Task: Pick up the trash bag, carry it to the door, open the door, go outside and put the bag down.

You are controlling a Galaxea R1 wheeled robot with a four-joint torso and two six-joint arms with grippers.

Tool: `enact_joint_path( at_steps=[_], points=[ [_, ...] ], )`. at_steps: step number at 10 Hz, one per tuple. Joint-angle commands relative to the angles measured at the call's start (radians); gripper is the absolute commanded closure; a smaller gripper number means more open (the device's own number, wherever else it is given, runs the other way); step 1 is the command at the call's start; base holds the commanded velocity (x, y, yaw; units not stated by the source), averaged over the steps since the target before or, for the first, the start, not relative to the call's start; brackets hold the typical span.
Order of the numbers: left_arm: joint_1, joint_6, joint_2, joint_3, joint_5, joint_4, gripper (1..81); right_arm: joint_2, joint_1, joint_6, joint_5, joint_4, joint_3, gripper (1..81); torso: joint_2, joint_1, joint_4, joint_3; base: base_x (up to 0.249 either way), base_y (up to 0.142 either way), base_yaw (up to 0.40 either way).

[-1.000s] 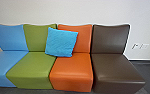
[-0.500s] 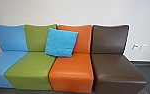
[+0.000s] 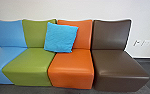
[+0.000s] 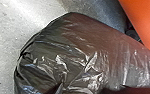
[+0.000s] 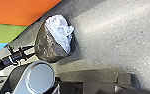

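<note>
A dark, shiny trash bag (image 4: 66, 52) shows close up in the left wrist view, creased, with grey floor beside it. In the right wrist view the same bag (image 5: 42, 47) is on the floor, with whitish material (image 5: 59, 30) on its upper part. There my left gripper (image 5: 30, 51) reaches toward its side, its two dark fingers apart and their tips right at the bag. Whether they touch it I cannot tell. The state of my right gripper cannot be made out.
Joined seats stand along a white wall (image 3: 73, 8): blue (image 3: 9, 33), green (image 3: 31, 62), orange (image 3: 72, 65) and brown (image 3: 116, 62). A light-blue cushion (image 3: 61, 37) leans on the green and orange backs. The orange seat (image 4: 143, 22) is close to the bag.
The whole head picture has shifted, with the seats now higher and slightly larger in it, so the camera has moved. The cushion stays where it was on the seats.
</note>
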Motion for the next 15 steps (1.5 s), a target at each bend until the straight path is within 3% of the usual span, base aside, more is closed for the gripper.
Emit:
enact_joint_path(
  at_steps=[1, 4, 6, 7, 10, 11, 14, 15],
  points=[
    [-0.107, -0.006, -0.012, 0.006, 0.069, -0.020, 1.0, -0.080, 0.069, 0.008, -0.050, 0.020, 0.029, 1.0, -0.096, 0.062, 0.000, 0.004, 0.000, 0.000, 0.000],
    [-0.107, -0.006, 0.047, -0.072, 0.069, -0.022, 1.0, -0.124, 0.080, 0.012, -0.052, 0.020, 0.053, 1.0, -0.183, 0.116, 0.000, -0.024, 0.000, 0.000, 0.000],
    [-0.094, -0.006, 0.065, -0.102, 0.069, -0.054, 1.0, -0.124, 0.080, 0.012, -0.050, 0.020, 0.053, 1.0, -0.255, 0.160, 0.000, -0.025, 0.000, 0.000, 0.000],
    [-0.086, -0.006, 0.065, -0.106, 0.069, -0.071, 1.0, -0.127, 0.080, 0.013, -0.050, 0.020, 0.056, 1.0, -0.190, 0.118, 0.000, -0.025, 0.000, 0.000, 0.000],
    [-0.054, -0.004, 0.074, -0.116, 0.060, -0.073, 1.0, -0.164, 0.120, 0.034, -0.055, 0.020, 0.076, 1.0, -0.247, 0.152, 0.000, -0.025, 0.000, 0.000, 0.000],
    [-0.043, -0.004, 0.085, -0.139, 0.061, -0.071, 1.0, -0.166, 0.126, 0.035, -0.055, 0.018, 0.093, 1.0, -0.249, 0.153, 0.000, -0.102, 0.000, 0.000, 0.000],
    [-0.034, -0.003, 0.107, -0.185, 0.069, -0.062, 1.0, -0.159, 0.125, 0.035, -0.055, 0.018, 0.098, 1.0, -0.249, 0.150, 0.000, -0.171, 0.000, 0.000, 0.000],
    [-0.034, -0.001, 0.110, -0.185, 0.069, -0.060, 1.0, -0.161, 0.123, 0.035, -0.057, 0.018, 0.098, 1.0, -0.249, 0.150, 0.000, -0.112, 0.000, 0.000, 0.000]
  ],
)
